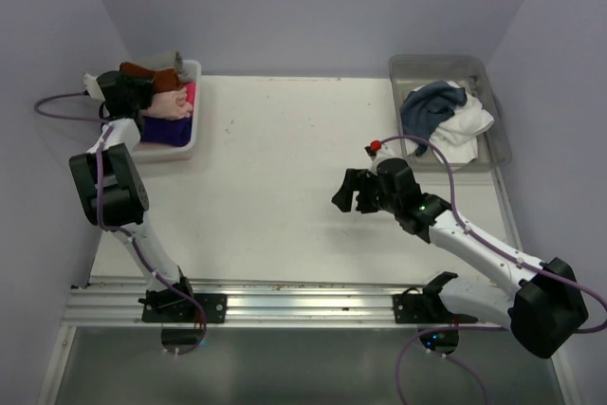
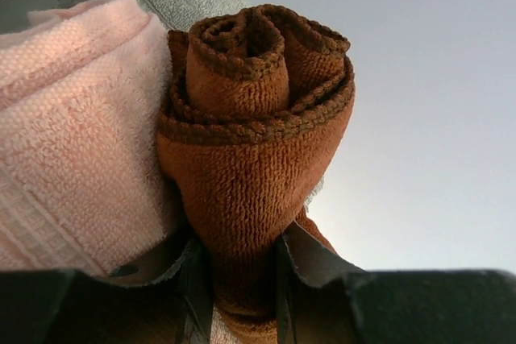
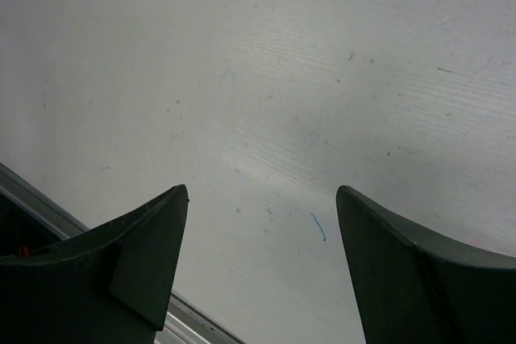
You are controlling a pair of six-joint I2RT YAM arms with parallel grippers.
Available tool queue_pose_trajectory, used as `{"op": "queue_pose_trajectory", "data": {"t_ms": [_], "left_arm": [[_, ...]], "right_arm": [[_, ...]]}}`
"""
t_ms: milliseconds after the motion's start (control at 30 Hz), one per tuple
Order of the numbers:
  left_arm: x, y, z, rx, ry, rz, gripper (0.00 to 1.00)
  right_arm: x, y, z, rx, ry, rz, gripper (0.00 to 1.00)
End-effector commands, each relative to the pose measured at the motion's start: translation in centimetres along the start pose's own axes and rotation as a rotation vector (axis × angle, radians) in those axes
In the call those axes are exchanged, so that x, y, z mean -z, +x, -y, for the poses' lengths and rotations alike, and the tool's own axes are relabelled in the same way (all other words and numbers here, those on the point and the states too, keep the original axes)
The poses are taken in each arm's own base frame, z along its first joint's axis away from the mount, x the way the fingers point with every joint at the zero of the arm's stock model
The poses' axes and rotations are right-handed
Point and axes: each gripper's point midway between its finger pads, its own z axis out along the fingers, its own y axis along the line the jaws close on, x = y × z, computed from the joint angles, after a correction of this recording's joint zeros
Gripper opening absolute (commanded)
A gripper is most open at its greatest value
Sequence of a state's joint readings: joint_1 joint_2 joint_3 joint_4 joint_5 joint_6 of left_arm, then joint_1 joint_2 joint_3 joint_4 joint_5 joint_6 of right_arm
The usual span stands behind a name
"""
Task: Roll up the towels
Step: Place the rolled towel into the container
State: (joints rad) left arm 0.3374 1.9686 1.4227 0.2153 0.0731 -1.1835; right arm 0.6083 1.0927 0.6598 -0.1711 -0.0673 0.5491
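The left claw (image 2: 239, 275) is squeezing the brown towel (image 2: 250, 142), which is rolled up tight. It holds the roll over the white tub (image 1: 190, 144) at the far left of the desk (image 1: 275, 168), right beside a pink roll (image 2: 72, 134). The right claw (image 3: 262, 192) is spread wide, with nothing in it, above the desk. The blue towel (image 1: 432, 106) and the white towel (image 1: 465, 130) lie crumpled in the clear tub (image 1: 498, 139) at the far right.
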Motion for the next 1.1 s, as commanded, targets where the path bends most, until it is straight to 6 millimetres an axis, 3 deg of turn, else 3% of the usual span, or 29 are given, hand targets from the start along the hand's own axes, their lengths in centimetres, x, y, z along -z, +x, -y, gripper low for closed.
{"op": "queue_pose_trajectory", "data": {"t_ms": [0, 67, 100, 200, 267, 600, 767, 1067], "left_arm": [[-0.2, 1.4, -6.7, -0.084, -0.177, -0.039, 0.35], [0.0, 1.0, -6.6, -0.117, -0.193, -0.041, 0.42], [0.0, 0.5, -5.7, -0.128, -0.184, -0.03, 0.53], [0.4, -0.3, -4.7, -0.166, -0.22, -0.035, 0.67], [0.9, -0.8, -5.2, -0.189, -0.281, -0.033, 0.69], [2.2, -2.3, -0.6, -0.209, -0.216, -0.027, 0.7], [2.4, -2.0, 1.8, -0.197, -0.16, -0.078, 0.75], [3.1, -2.1, 4.2, -0.175, -0.125, -0.105, 0.81]], "right_arm": [[0.2, -1.2, -0.6, -0.005, -0.001, 0.031, 0.79], [0.0, -1.0, -0.7, -0.005, -0.003, 0.024, 0.79], [0.0, -1.0, -0.8, -0.004, -0.005, 0.023, 0.79], [-0.1, -0.9, -1.0, -0.002, -0.01, 0.023, 0.79], [-0.1, -1.1, -1.1, -0.006, -0.014, 0.028, 0.79], [0.1, -1.1, -1.8, 0.005, -0.029, 0.032, 0.79], [0.3, -1.1, -2.0, 0.008, -0.031, 0.038, 0.79], [0.3, -1.0, -2.3, 0.013, -0.034, 0.038, 0.79]]}}
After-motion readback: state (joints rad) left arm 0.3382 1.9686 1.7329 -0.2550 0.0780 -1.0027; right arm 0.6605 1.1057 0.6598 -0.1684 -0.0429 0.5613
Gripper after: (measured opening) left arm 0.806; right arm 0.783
